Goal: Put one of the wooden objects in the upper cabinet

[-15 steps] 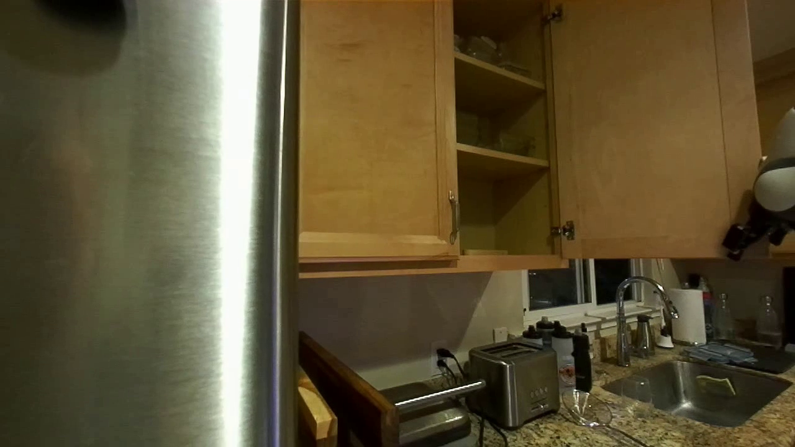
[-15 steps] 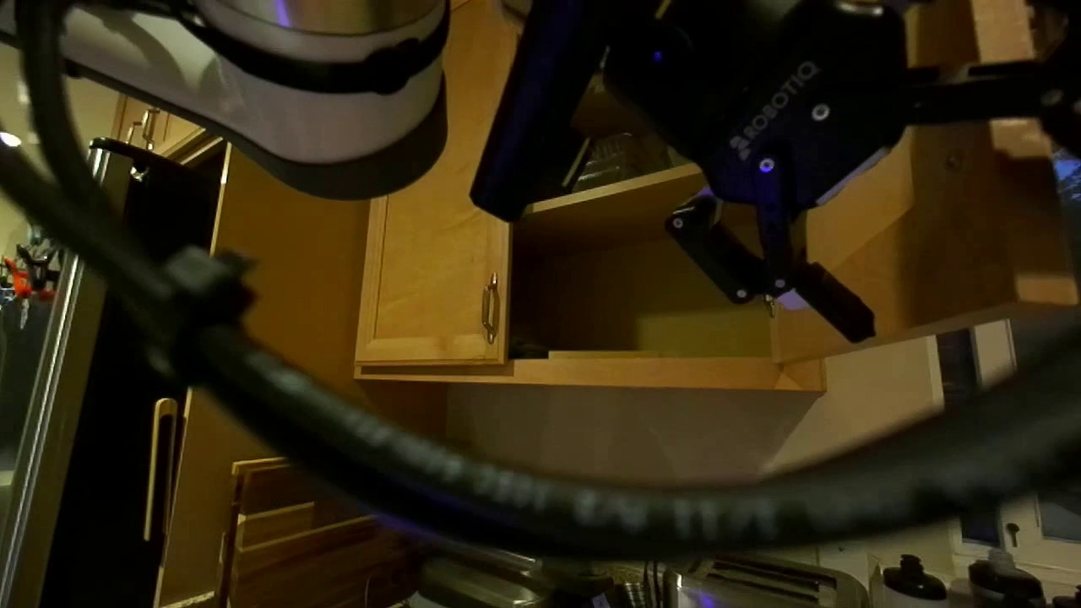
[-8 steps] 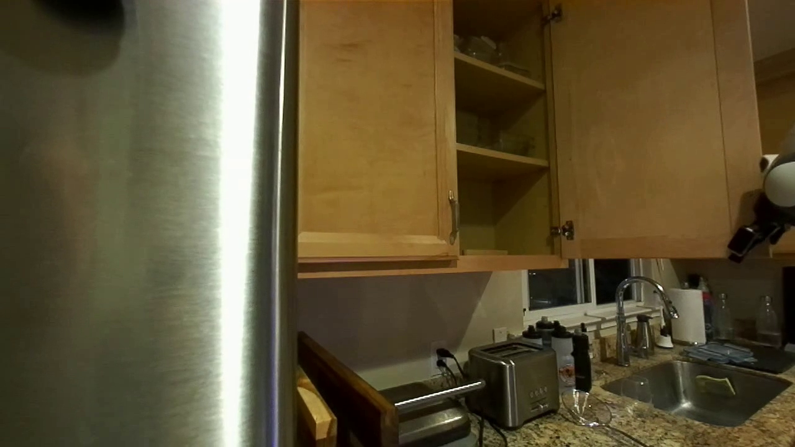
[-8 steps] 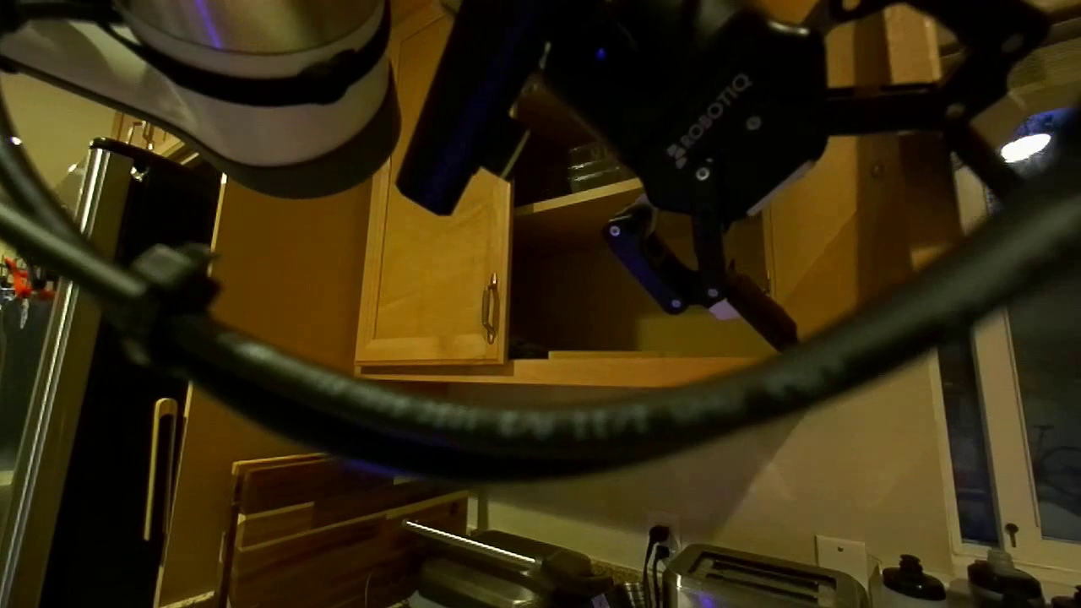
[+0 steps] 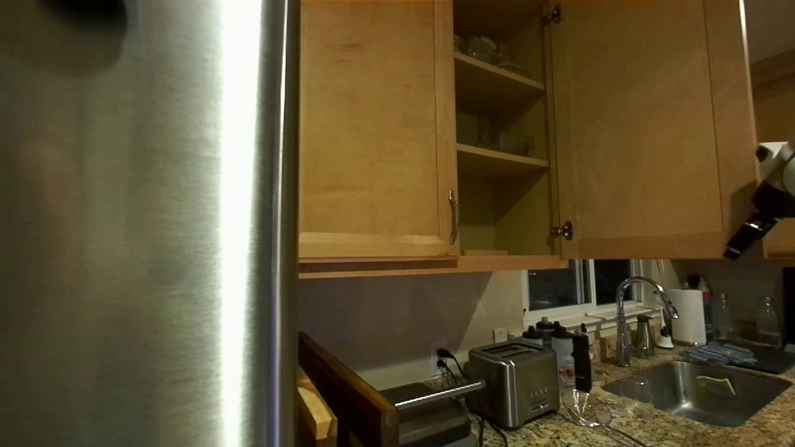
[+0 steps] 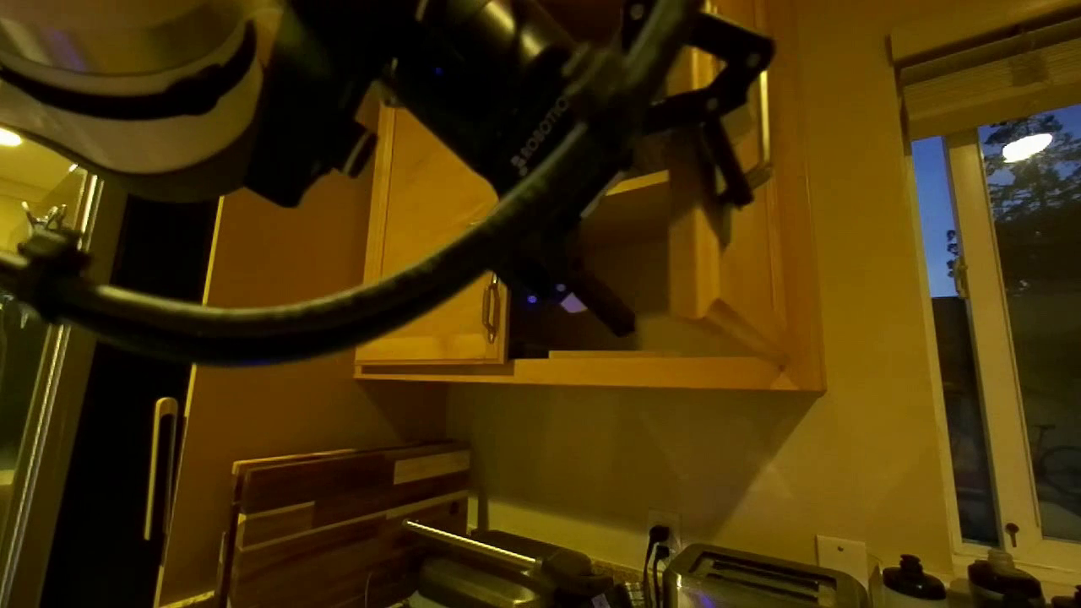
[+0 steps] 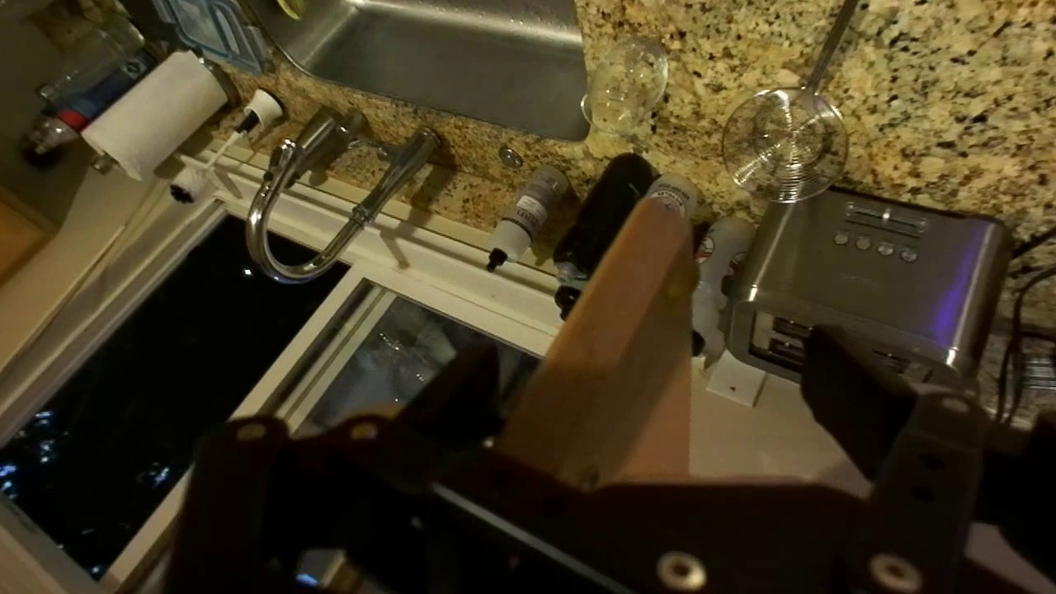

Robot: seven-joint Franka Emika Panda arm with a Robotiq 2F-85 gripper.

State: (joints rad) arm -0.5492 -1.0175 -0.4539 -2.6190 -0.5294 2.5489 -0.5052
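The black metal fingers [image 7: 854, 400] stand wide apart, with the open light-brown wooden door [image 7: 615, 367] between them; I can't tell if they touch it. The door is part of the wide honey-coloured wooden upper cabinet [image 5: 372, 136]. In an exterior view, a flat pale wooden piece [image 5: 484, 252] lies inside, at twelve o'clock from the boxy silver toaster [image 5: 514, 388].

On the granite countertop [image 7: 949, 107], a steel toaster [image 7: 879, 289] with 4 round buttons [image 7: 885, 248] stood just beside several bottles [image 5: 564, 360], while a curved faucet [image 5: 622, 335] rose by the sink [image 7: 462, 66], near a white paper-towel roll [image 5: 688, 318].
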